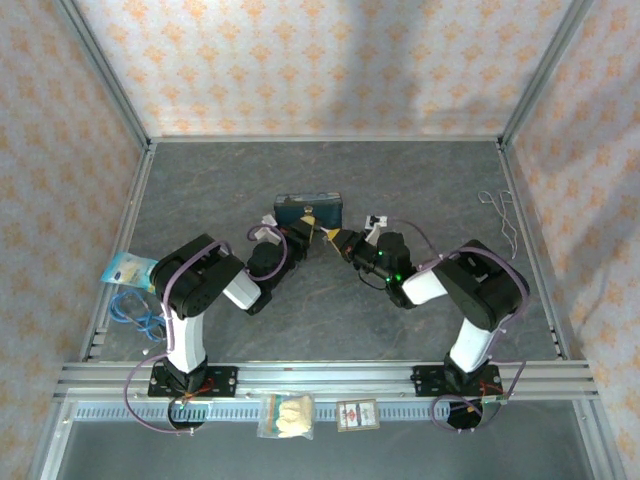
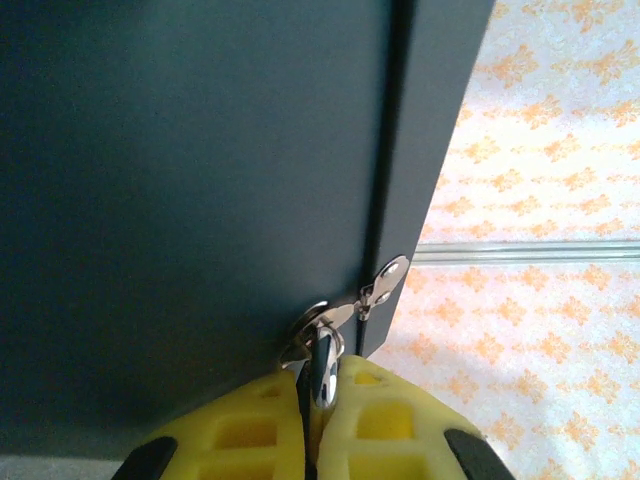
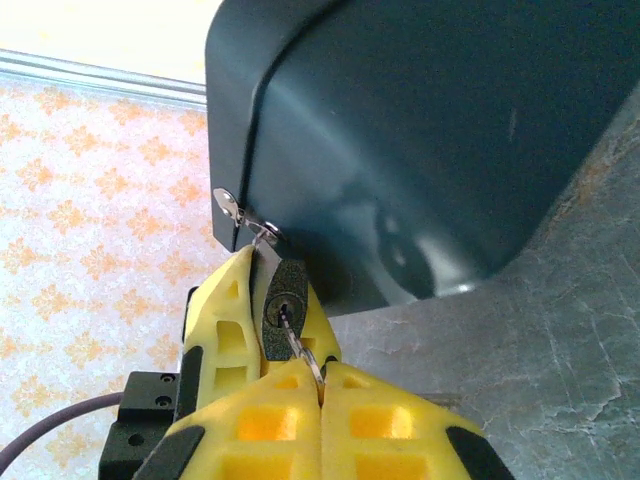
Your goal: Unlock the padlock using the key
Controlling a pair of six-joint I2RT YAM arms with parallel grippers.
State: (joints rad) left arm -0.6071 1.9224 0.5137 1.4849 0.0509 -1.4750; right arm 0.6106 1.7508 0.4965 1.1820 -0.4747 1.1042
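Two arms: meeting at the dark box (image 1: pixel 310 210) on the table (image 1: pixel 200 190).
Left gripper (image 2: pixel 318 385): pinched tight on the padlock (image 3: pixel 283 300), beside the silver hasp (image 2: pixel 385 280).
Right gripper (image 3: pixel 322 385): clamped on the key (image 3: pixel 293 328), fingertips touching.
Padlock position: at the hasp in the middle of the box's front, keyhole facing the right gripper.
Key position: shaft entering the keyhole, ring between the right fingers.

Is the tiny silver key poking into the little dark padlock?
Yes, the thin silver metal key runs from the right end effector straight into the keyhole of the small dark padlock.
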